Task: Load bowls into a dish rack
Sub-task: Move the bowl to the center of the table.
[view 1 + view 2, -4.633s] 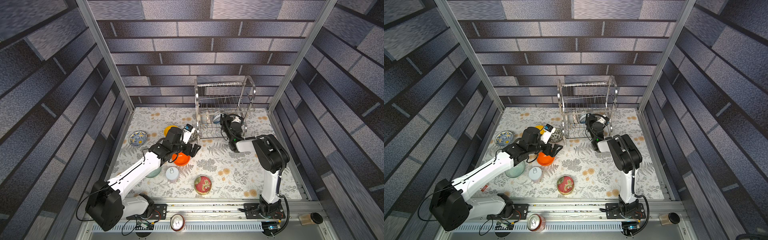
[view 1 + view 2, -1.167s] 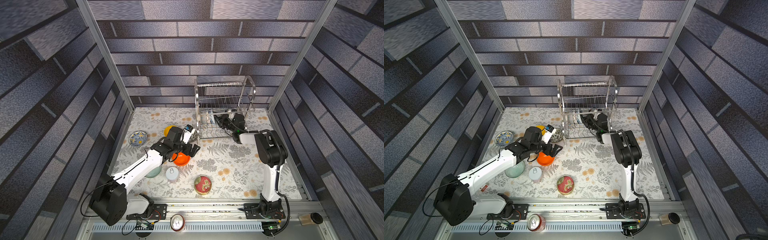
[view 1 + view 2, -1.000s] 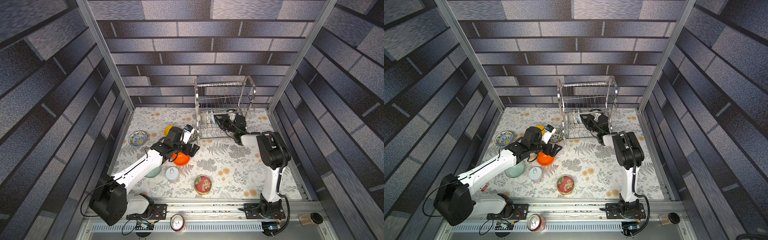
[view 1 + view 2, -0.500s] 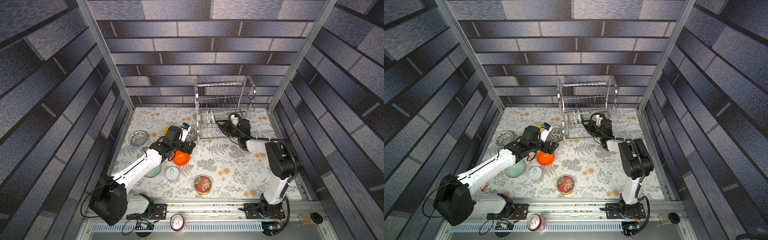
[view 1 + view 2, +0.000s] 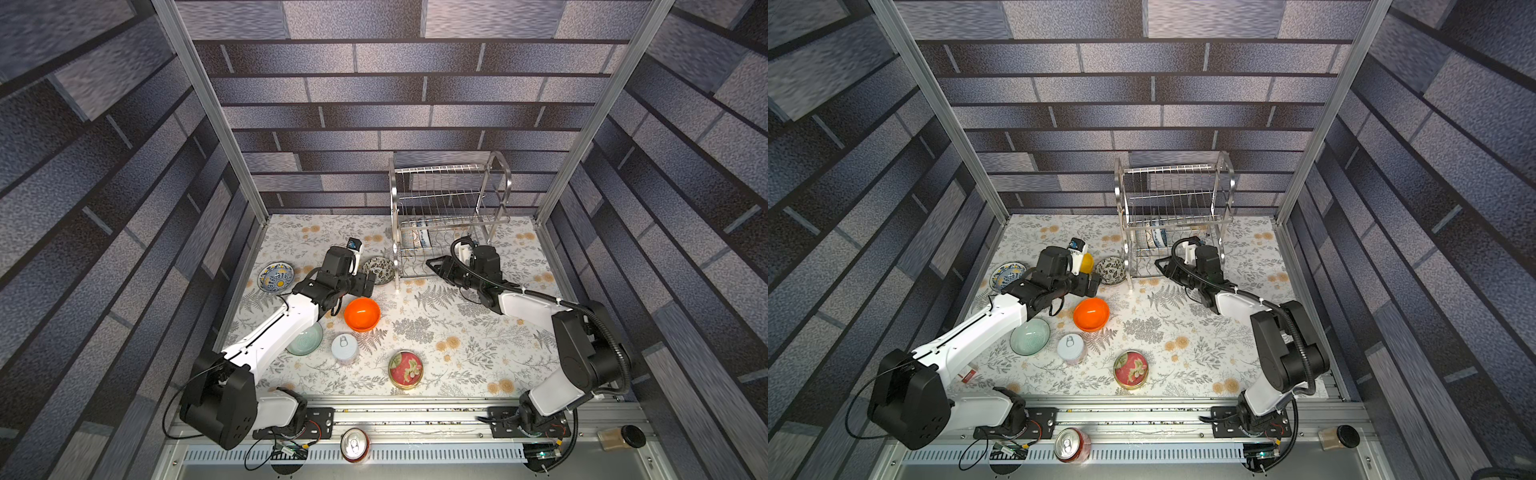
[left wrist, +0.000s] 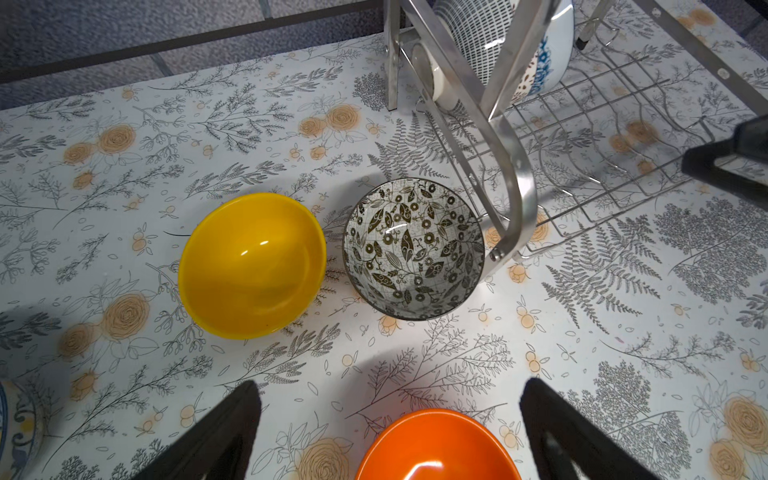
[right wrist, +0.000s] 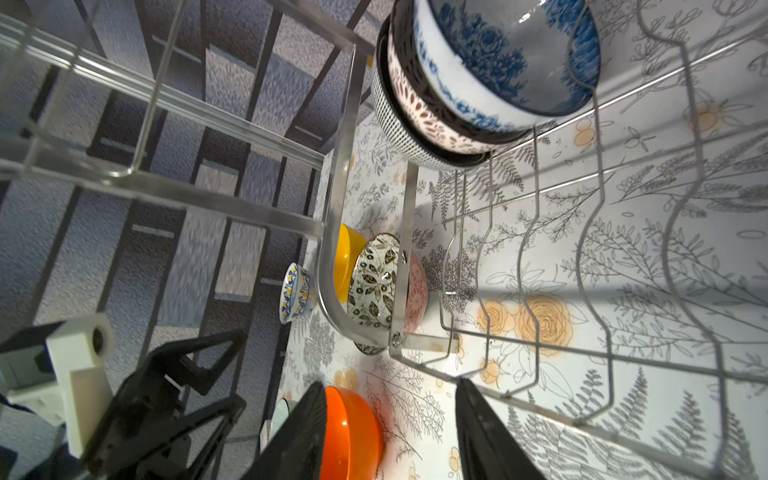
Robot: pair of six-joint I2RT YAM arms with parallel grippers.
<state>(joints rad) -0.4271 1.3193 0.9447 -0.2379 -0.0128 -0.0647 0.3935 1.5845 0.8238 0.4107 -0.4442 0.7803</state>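
- The rack (image 5: 449, 199) stands at 1 o'clock on the counter (image 5: 457, 332) in both top views.
- Three bowls (image 7: 478, 83) stand on edge on its low shelf, one inside the next (the blue flower one is on the inside).
- The right hand (image 7: 388, 399) is half open with nothing in it, at the front edge of that shelf.
- The left hand (image 6: 388, 395) is wide open and empty, over the edge of the orange bowl (image 6: 436, 444).
- The yellow bowl (image 6: 251, 266) and the leaf bowl (image 6: 413, 249) sit side by side, at 12 and 1 o'clock of the orange bowl.
- The leaf bowl is just beside the rack's leg.
- The green bowl (image 5: 1030, 336) sits at 8 o'clock of the orange bowl.
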